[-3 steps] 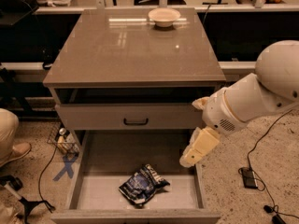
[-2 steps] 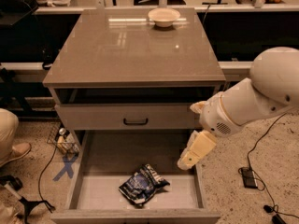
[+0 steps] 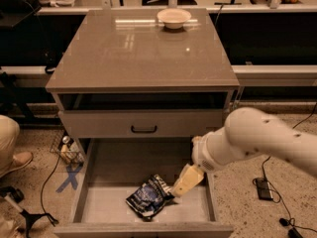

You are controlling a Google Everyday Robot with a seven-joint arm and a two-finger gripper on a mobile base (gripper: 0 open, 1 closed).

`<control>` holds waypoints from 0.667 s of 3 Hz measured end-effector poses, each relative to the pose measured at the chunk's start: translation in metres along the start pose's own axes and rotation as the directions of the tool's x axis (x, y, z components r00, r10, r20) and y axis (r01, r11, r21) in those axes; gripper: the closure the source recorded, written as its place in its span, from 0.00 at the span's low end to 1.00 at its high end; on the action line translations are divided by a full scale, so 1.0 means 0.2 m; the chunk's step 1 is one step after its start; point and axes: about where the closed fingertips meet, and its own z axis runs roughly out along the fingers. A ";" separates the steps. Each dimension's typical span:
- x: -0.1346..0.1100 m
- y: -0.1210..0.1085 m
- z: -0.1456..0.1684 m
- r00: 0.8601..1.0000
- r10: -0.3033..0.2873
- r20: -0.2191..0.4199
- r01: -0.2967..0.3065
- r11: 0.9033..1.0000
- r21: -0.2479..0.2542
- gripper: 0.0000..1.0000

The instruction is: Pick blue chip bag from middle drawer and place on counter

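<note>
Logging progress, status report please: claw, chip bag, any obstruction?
Claw inside middle drawer, at right edge of blue chip bag. Bag on drawer floor. Nothing covering it.

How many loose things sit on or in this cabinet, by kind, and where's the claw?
Chip bags: 1, blue chip bag in the middle drawer.
Bowls: 1, bowl on the counter.
Total: 2.
The gripper is inside the drawer, at the bag's right edge.

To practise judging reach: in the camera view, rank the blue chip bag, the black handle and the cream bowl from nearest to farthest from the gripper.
The gripper is low in the middle drawer, right side.
1. blue chip bag, just left of it on the drawer floor.
2. black handle, up-left on the drawer front.
3. cream bowl, far back on the counter.
</note>
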 end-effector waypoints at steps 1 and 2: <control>0.04 -0.03 0.26 0.999 0.028 -0.021 -0.027 0.999 0.026 0.00; 0.04 -0.03 0.26 0.999 0.028 -0.021 -0.027 0.999 0.026 0.00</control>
